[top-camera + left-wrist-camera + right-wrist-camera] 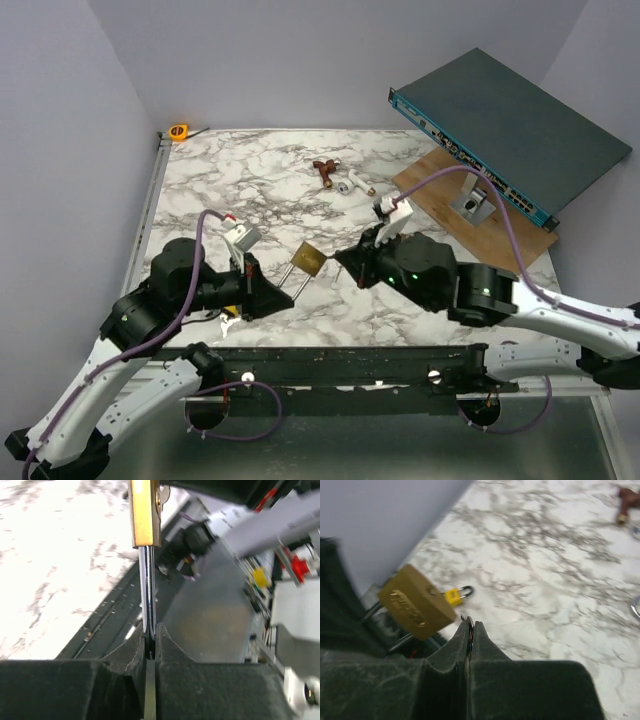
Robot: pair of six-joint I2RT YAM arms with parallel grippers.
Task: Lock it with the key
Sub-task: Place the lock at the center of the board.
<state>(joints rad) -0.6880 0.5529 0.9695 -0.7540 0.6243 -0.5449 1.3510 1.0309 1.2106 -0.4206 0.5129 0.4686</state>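
Observation:
My left gripper (272,290) is shut on the steel shackle (147,590) of a brass padlock (310,262) and holds it off the table, body pointing away. The lock also shows in the left wrist view (145,512). My right gripper (345,263) is shut on a thin silvery key (469,623); only its edge shows between the fingertips. The tips sit just right of the brass padlock (415,607), close to its lower corner. A small yellow-and-black padlock (452,596) lies on the marble beyond it.
A red-brown piece (322,172) and a white piece (347,183) lie at the back middle. A wooden board (440,185) with a metal bracket (475,205) and a teal network switch (510,140) are at the back right. An orange tape measure (179,131) sits at the back left.

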